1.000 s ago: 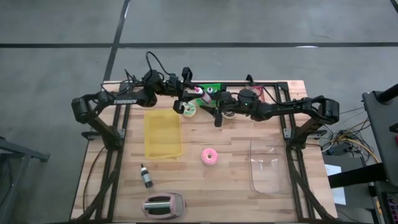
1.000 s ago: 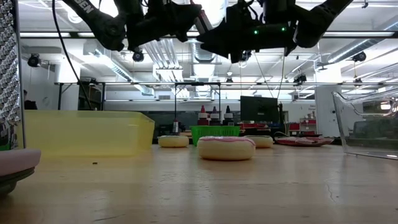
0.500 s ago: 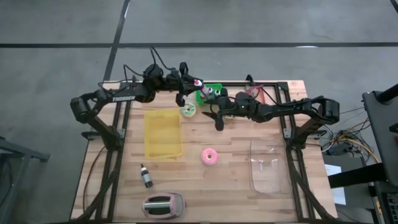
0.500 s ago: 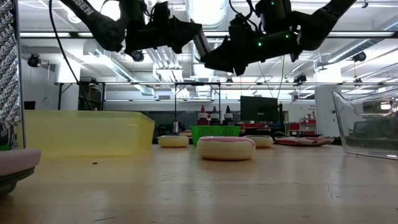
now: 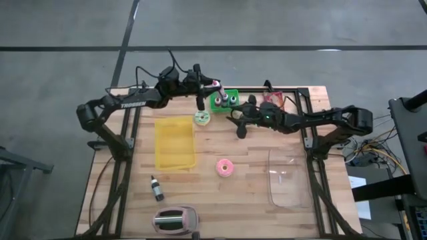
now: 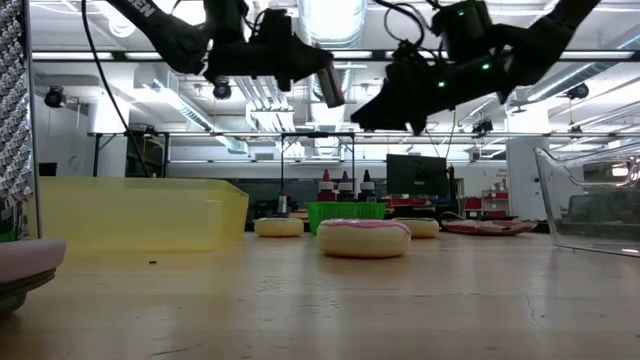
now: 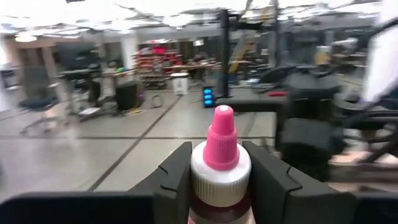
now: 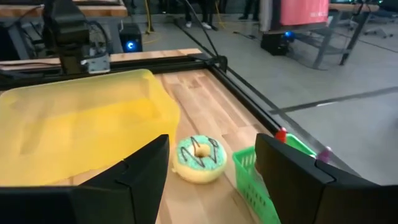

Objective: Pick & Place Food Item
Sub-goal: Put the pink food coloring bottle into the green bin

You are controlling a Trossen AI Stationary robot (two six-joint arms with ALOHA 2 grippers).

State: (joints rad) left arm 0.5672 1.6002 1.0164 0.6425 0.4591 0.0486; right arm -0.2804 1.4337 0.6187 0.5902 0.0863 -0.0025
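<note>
A green-frosted donut (image 5: 202, 118) lies flat on the table beside the green basket (image 5: 225, 100), which holds bottles. A pink-frosted donut (image 5: 225, 167) lies flat mid-table. My left gripper (image 5: 208, 85) is up over the far edge near the basket, shut on a bottle with a pink cap (image 7: 222, 140). Above the table, right of the green donut (image 8: 200, 158), my right gripper (image 5: 241, 129) stands open with nothing between its fingers. My left gripper pinches the bottle between its two fingers just below the white shoulder (image 7: 221, 173), one finger (image 7: 177, 180) on each side. The fingers reach out level and lie across the bottle, whose pink cap points up above them. The bottle is lifted clear of table and basket.
A yellow tray (image 5: 175, 143) lies left of the donuts, a clear container (image 5: 288, 177) at the right. A small dark bottle (image 5: 157, 189) and a pink toaster-like item (image 5: 176, 220) sit near the front edge. Red packets (image 5: 273, 98) lie right of the basket.
My left gripper has tipped up from slanting down to level and shifted toward the far edge, swinging the held bottle's cap up and toward the basket. My right gripper has drawn back toward the table's right and sunk a little, staying open.
</note>
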